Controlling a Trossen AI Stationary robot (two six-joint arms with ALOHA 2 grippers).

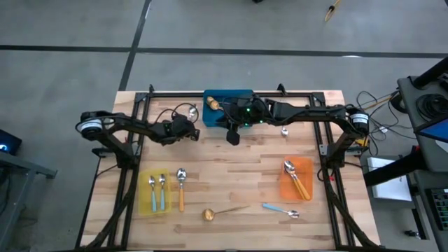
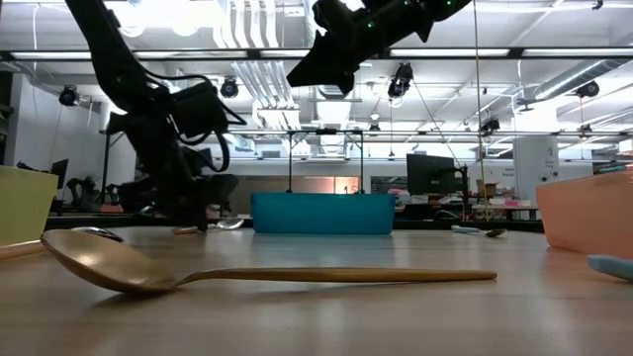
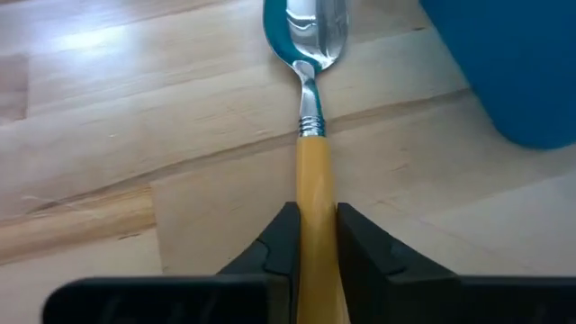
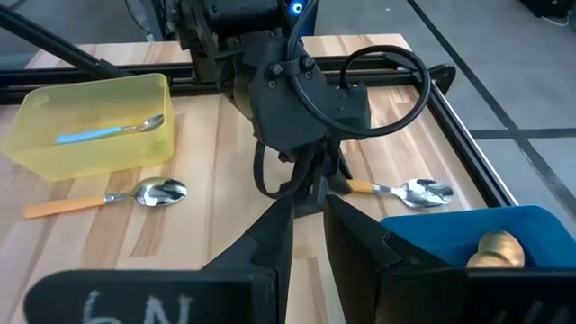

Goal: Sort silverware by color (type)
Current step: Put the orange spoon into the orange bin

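Left wrist view: left end effector (image 3: 315, 247) clamps orange-handled spoon (image 3: 313, 135).

The wooden table (image 1: 231, 175) of pale planks stands on a grey concrete floor (image 1: 63, 77) crossed by dark seams. Beyond its far edge the room is a wide workshop: long ceiling lights (image 2: 514, 54) and pipes (image 2: 262, 74) overhead, dark monitors (image 2: 430, 176) on desks, and a white wall (image 2: 30, 129) at one side.

The left gripper (image 3: 315, 238) sits low at the tabletop, fingers pinched together (nearly touching); the right gripper (image 4: 308, 236) hangs raised, fingers slightly parted.
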